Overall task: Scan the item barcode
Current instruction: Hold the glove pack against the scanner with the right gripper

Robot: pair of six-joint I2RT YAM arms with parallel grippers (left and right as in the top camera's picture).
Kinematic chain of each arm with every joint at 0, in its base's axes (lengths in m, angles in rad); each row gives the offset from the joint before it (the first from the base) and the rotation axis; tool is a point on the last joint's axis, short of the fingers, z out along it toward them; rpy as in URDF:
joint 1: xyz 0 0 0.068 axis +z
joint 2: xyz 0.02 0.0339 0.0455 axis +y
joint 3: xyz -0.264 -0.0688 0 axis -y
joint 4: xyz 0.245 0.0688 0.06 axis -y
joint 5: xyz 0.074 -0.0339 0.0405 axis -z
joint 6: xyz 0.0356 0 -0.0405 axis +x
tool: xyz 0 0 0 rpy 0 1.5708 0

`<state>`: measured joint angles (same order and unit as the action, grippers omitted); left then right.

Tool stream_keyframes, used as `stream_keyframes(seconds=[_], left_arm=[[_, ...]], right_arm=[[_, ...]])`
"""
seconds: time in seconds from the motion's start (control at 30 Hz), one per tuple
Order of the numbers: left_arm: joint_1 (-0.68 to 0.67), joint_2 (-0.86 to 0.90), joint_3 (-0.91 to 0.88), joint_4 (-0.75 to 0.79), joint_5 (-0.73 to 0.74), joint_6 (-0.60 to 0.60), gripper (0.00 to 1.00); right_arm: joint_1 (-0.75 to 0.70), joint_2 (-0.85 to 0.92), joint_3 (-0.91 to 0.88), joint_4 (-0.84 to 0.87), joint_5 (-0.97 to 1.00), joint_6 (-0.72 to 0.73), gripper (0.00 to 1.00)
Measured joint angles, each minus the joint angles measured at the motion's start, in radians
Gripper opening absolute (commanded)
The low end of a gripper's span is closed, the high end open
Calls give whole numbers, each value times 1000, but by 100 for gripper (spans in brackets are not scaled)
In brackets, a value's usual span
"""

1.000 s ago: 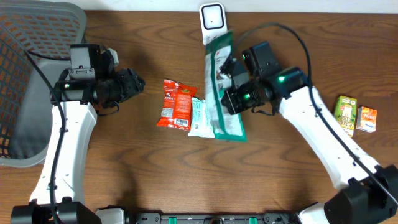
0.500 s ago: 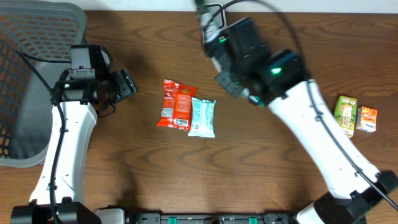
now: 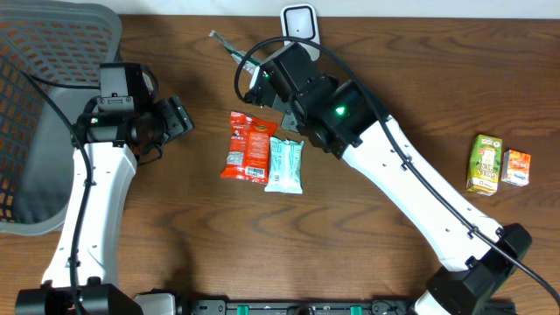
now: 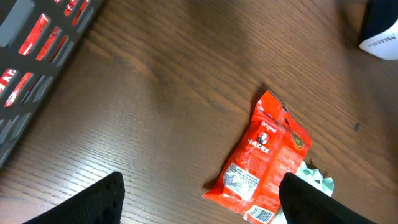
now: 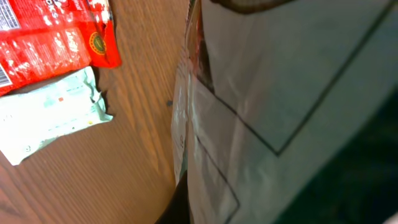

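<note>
Green pouch (image 3: pixel 229 48) — formerly draped from the scanner (image 3: pixel 298 24) down past the pale packet (image 3: pixel 284 164); now lifted off the table, edge-on, left of the scanner, whose face is uncovered. Right gripper (image 3: pixel 255 72) — raised and twisted with the pouch clamped. Left gripper (image 3: pixel 181 120) — fingers spread wider than before.

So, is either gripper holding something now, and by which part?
Right gripper holds the flat pouch, seemingly near one edge; left gripper holds nothing.
</note>
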<state>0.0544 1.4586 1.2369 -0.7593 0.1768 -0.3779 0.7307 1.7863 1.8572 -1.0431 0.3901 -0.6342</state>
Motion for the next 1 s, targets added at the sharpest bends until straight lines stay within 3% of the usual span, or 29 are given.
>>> stream_keyframes(seconds=[0.53, 1.0], left_arm=[[0, 0, 0, 0, 0, 0, 81], [0, 0, 0, 0, 0, 0, 81]], right_arm=[[-3, 0, 0, 22, 34, -161, 1], [-15, 1, 0, 309, 124, -405, 1]])
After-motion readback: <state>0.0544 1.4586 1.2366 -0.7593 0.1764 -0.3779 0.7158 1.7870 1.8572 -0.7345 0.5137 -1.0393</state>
